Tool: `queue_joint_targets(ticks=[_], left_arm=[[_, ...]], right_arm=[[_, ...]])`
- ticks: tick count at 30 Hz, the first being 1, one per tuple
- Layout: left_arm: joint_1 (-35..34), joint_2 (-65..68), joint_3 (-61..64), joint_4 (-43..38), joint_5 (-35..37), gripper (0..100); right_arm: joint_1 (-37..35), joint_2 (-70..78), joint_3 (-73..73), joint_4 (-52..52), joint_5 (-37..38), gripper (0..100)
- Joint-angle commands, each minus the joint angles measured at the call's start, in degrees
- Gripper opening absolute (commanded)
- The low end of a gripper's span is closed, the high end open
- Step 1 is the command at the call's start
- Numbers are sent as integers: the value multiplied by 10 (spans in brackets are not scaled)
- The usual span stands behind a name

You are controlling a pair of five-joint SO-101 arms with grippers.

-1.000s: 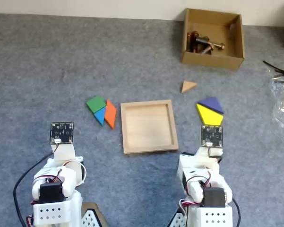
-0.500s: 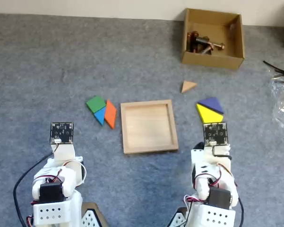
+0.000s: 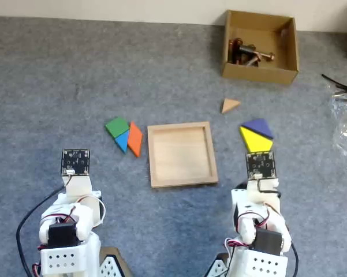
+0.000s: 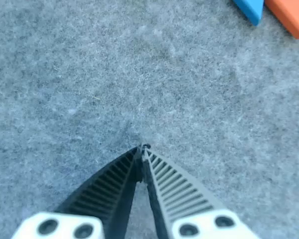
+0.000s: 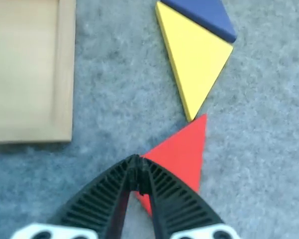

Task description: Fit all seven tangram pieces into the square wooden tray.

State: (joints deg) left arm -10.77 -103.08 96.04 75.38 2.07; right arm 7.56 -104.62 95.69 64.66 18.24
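A square tray of pale, smooth wood (image 3: 181, 154) with a raised rim lies on a fuzzy grey felt surface (image 3: 58, 81), its floor bare. Just beside it lie a green square piece (image 3: 116, 126), a blue triangle (image 3: 123, 140) and an orange parallelogram (image 3: 135, 138), touching one another. On the tray's other side lie a dark blue triangle (image 3: 257, 127) edge to edge with a yellow triangle (image 3: 256, 140), a red triangle (image 5: 181, 152) at the yellow one's tip, and, farther off, a small plain-wood triangle (image 3: 230, 105). An open cardboard box (image 3: 260, 72) holding metal parts stands near the pale back wall.

The left gripper (image 4: 142, 148), ribbed and black, is closed on nothing above bare felt. The right gripper (image 5: 135, 159) is also closed and holding nothing, over the red triangle's corner.

Since a second ago the right arm has swung outward, then edged back slightly; the left arm and the pieces have stayed put.
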Motion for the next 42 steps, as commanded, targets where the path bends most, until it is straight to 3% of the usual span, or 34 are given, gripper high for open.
queue_joint_targets(ticks=[1, 6, 13, 18, 22, 30, 35, 42], left_arm=[[-5, 4, 12, 4, 1, 5], [-5, 4, 12, 4, 1, 5], [-5, 4, 12, 4, 1, 5], [-5, 4, 12, 4, 1, 5], [-5, 4, 12, 4, 1, 5], [-5, 4, 12, 4, 1, 5], [-5, 4, 12, 4, 1, 5], [-5, 4, 12, 4, 1, 5]], right_arm=[[-22, -6, 60, 25, 7, 4], [-68, -6, 60, 37, 7, 4], [-71, -3, 60, 38, 6, 4], [-78, -5, 60, 34, -92, 4], [-93, -5, 60, 37, -101, 4], [-92, -6, 55, 12, -96, 4], [-90, -6, 37, 8, -25, 47], [0, -2, -74, 13, -20, 70]])
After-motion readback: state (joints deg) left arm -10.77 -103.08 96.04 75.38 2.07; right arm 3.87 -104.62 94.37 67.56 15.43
